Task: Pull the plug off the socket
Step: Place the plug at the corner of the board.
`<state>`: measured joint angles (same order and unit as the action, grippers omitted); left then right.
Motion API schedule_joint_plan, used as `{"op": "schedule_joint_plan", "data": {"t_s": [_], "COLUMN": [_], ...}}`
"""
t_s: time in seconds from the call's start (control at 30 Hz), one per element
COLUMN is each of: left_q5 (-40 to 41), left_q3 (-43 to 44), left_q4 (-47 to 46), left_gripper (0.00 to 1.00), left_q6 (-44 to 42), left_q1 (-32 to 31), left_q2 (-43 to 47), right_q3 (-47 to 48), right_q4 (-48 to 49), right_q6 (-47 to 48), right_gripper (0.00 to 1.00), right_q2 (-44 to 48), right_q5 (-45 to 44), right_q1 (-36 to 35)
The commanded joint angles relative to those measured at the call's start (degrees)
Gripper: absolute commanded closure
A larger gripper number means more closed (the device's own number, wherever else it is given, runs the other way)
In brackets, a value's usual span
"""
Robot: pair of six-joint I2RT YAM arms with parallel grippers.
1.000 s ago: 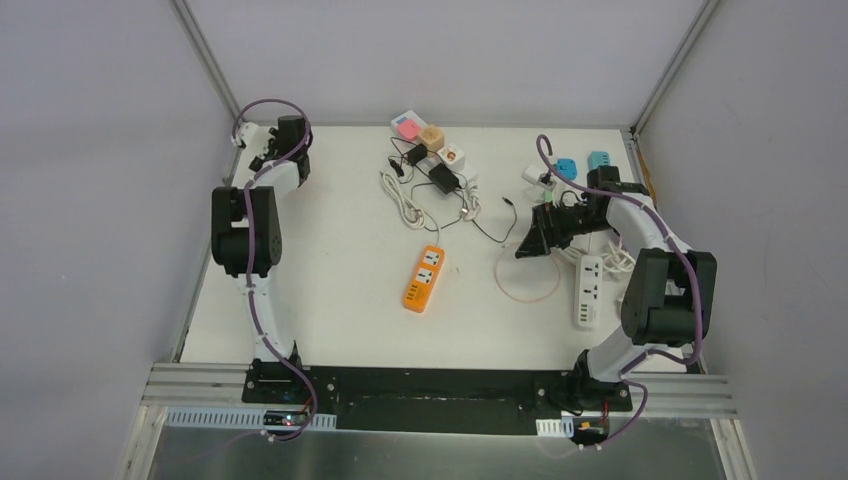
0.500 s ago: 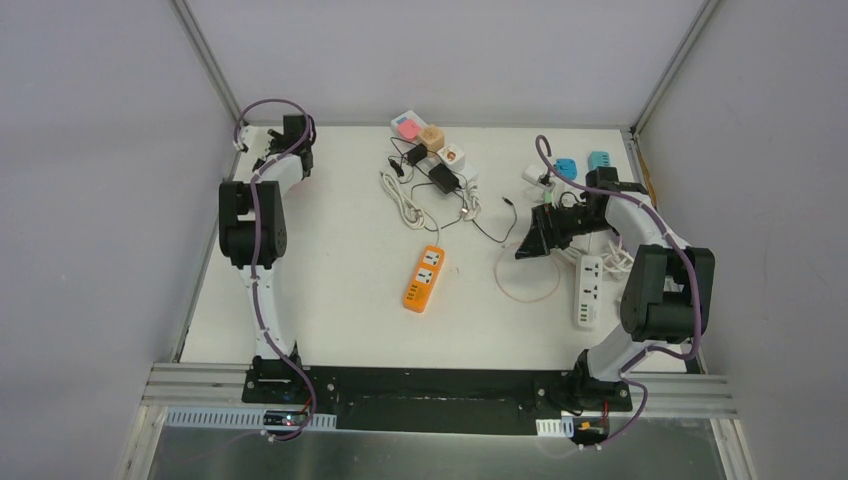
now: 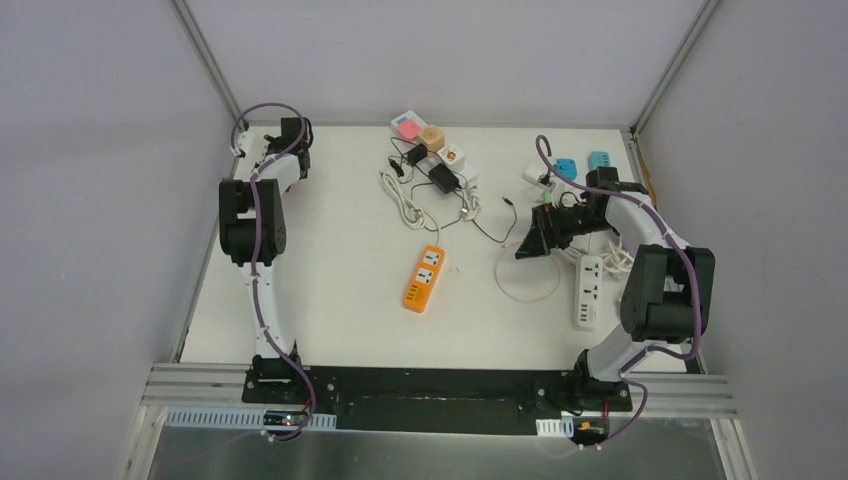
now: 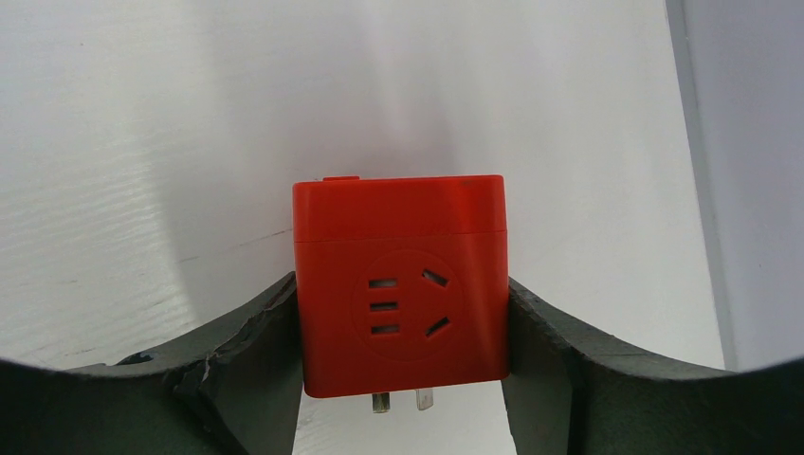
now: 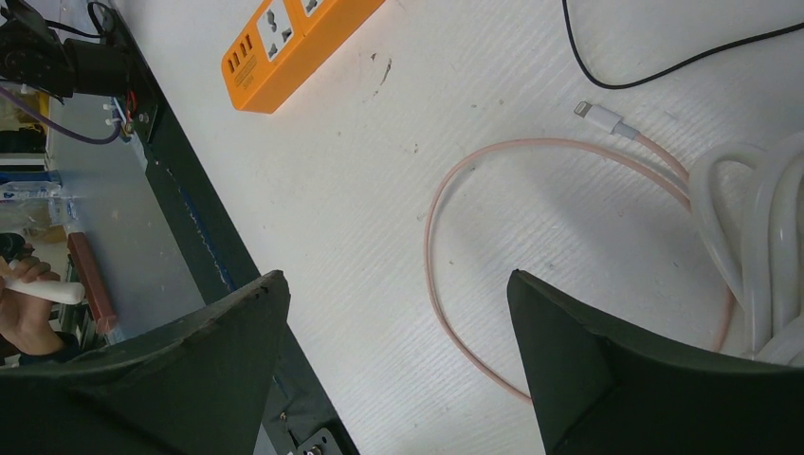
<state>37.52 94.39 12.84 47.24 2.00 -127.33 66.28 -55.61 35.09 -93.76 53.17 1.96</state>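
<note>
Plug [image 4: 398, 237] is clamped in our left gripper [image 4: 400, 313], prongs [image 4: 422, 401] bare, at the table's [image 3: 330, 260] far-left corner, where our arm has just shifted slightly; we judge the pull done. Our right gripper [image 5: 393, 284] stays wide, empty.

Bench [image 3: 330, 260]: power strip [image 3: 424, 278] at centre; looped cable [image 5: 429, 237] to its right; second power strip [image 3: 588, 291] beyond; adapter cluster [image 3: 432, 140] far centre; cube adapter [image 4: 398, 294] in left claw [image 4: 400, 313], far-left corner.

White table [image 3: 330, 270], pale lilac walls [image 3: 450, 55]
</note>
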Motion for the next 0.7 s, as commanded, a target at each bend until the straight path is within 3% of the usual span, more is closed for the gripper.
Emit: {"op": "schedule_joint_plan", "data": {"t_s": [0.0, 0.27, 0.47, 0.67], "left_q5": [1.77, 1.5, 1.12, -1.85], "left_q3": [2.98, 3.21, 3.21, 1.92], "left_q4": [0.87, 1.36, 1.73, 2.45], "left_gripper": [0.38, 0.24, 0.18, 0.01], "left_q6": [1.84, 1.76, 1.64, 1.57], "left_q1": [0.76, 0.85, 0.9, 0.86], "left_q2": [0.28, 0.24, 0.52, 3.64], "right_q3": [2.17, 2.26, 2.27, 2.27], "right_q4": [-0.2, -0.3, -0.39, -0.42], "right_q6": [1.69, 1.82, 1.9, 1.93], "right_gripper": [0.11, 0.11, 0.11, 0.11], "right_q2": [-0.17, -0.13, -0.19, -0.11], "right_q5": [1.01, 1.06, 1.06, 1.06], "right_q1": [0.52, 0.64, 0.72, 0.77]}}
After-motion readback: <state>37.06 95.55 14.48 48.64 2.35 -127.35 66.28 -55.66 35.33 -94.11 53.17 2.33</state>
